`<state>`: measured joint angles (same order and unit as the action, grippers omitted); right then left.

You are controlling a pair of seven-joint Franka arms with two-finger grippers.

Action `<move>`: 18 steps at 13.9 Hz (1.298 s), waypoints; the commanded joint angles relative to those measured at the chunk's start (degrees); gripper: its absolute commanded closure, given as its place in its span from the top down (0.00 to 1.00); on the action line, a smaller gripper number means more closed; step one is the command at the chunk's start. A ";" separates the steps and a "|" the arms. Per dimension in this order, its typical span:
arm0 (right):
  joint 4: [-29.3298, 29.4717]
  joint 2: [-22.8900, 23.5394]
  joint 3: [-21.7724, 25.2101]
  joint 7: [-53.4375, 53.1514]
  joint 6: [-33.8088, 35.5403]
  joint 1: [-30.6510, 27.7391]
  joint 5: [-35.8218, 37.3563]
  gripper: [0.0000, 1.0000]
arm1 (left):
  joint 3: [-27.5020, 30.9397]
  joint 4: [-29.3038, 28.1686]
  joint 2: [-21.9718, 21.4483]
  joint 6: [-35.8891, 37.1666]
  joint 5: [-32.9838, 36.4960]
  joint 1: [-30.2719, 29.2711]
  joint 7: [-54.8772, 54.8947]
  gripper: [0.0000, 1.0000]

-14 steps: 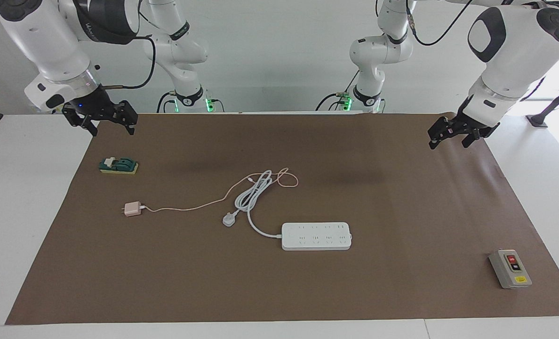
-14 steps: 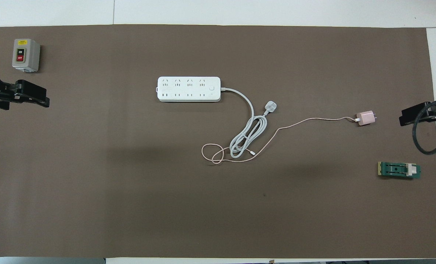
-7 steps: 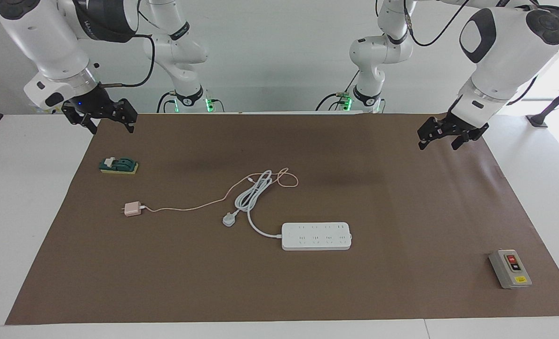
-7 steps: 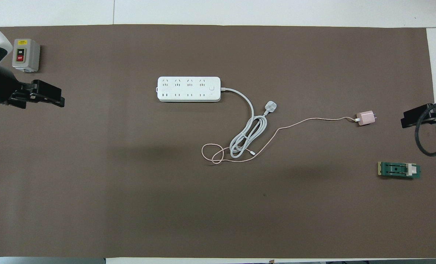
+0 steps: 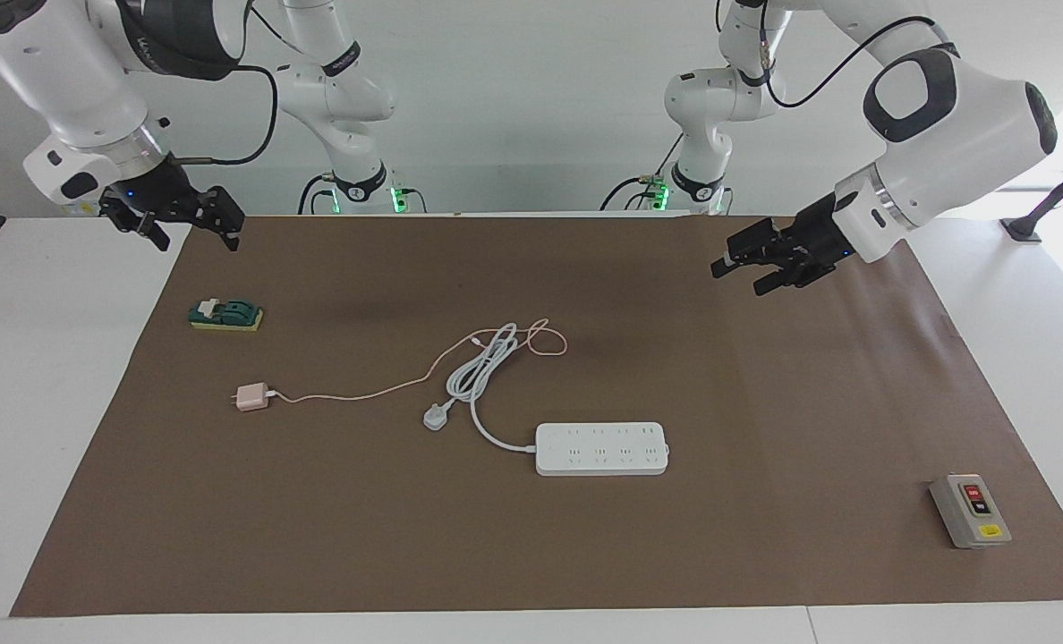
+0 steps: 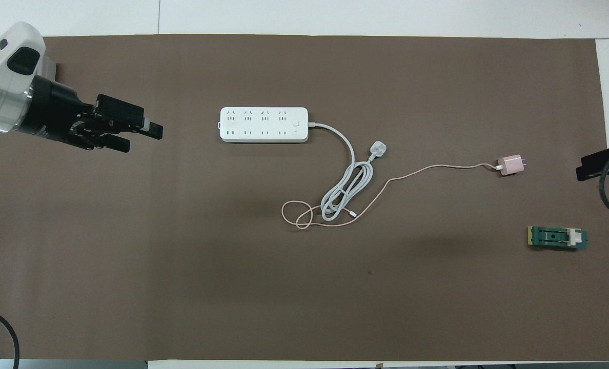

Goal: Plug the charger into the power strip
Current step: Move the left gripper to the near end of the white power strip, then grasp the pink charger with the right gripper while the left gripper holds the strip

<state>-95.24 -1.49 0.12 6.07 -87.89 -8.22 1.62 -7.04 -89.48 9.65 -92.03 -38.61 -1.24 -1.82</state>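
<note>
The power strip [image 5: 601, 448] [image 6: 263, 124] lies flat mid-table, its thick white cord coiled and ending in a white plug [image 5: 436, 417]. The pale-pink charger [image 5: 250, 397] [image 6: 511, 164] lies toward the right arm's end, and its thin pink cable [image 6: 427, 168] trails to the coil. My left gripper [image 5: 739, 277] [image 6: 140, 138] hangs open and empty over the mat, off the strip's end toward the left arm's side. Open and holding nothing, my right gripper [image 5: 196, 241] [image 6: 586, 169] is up over the mat's edge at the right arm's end, apart from the charger.
A grey switch box [image 5: 970, 511] with red and black buttons sits at the left arm's end, far from the robots. A green block [image 5: 225, 315] [image 6: 557, 238] lies nearer to the robots than the charger. The brown mat [image 5: 764, 555] covers the table.
My left gripper has swung in from the mat's edge toward the power strip and turned to point at it. The right gripper has drifted slightly outward. Nothing on the table moved.
</note>
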 commanded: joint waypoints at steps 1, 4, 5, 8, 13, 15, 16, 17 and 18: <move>-3.63 -1.07 -0.47 -1.14 -0.18 -3.63 -2.22 1.00 | 0.01 -0.61 4.13 -1.40 -11.53 -1.30 3.29 1.00; -3.46 3.66 -0.47 -9.12 -0.09 -7.67 -6.96 1.00 | -0.07 -3.41 8.45 -1.40 -24.71 -2.45 7.87 1.00; -3.46 5.34 -0.39 -12.02 -0.26 -8.64 -8.37 1.00 | -0.07 -5.08 9.68 -1.40 -29.54 -2.54 11.45 1.00; -3.37 11.40 -0.30 -21.78 -1.67 -11.62 -14.43 1.00 | -0.07 -8.68 12.58 -1.31 -34.68 -2.54 20.44 1.00; -2.23 20.98 2.23 -34.37 -4.66 -13.39 -26.65 1.00 | -0.25 -21.60 12.50 -1.57 -44.96 -1.75 38.10 1.00; -1.96 23.98 4.09 -34.81 -5.10 -13.40 -31.66 1.00 | -0.25 -22.06 12.41 -6.55 -46.72 -0.79 39.43 1.00; -1.79 25.38 4.18 -35.94 -5.27 -13.48 -32.20 1.00 | -0.34 -21.62 12.76 -9.11 -48.65 -0.52 39.61 1.00; -1.01 27.13 4.36 -36.04 -5.54 -13.92 -34.55 1.00 | -0.34 -21.18 13.46 -9.66 -50.23 -0.43 39.61 1.00; -0.56 27.93 4.88 -36.30 -5.63 -13.92 -37.27 1.00 | -0.51 -21.09 13.90 -10.79 -51.38 -0.34 39.87 1.00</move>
<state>-98.25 24.15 5.05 -28.22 -93.56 -21.42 -31.79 -7.74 -110.09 23.47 -100.31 -87.14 -2.43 36.59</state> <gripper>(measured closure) 0.000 0.000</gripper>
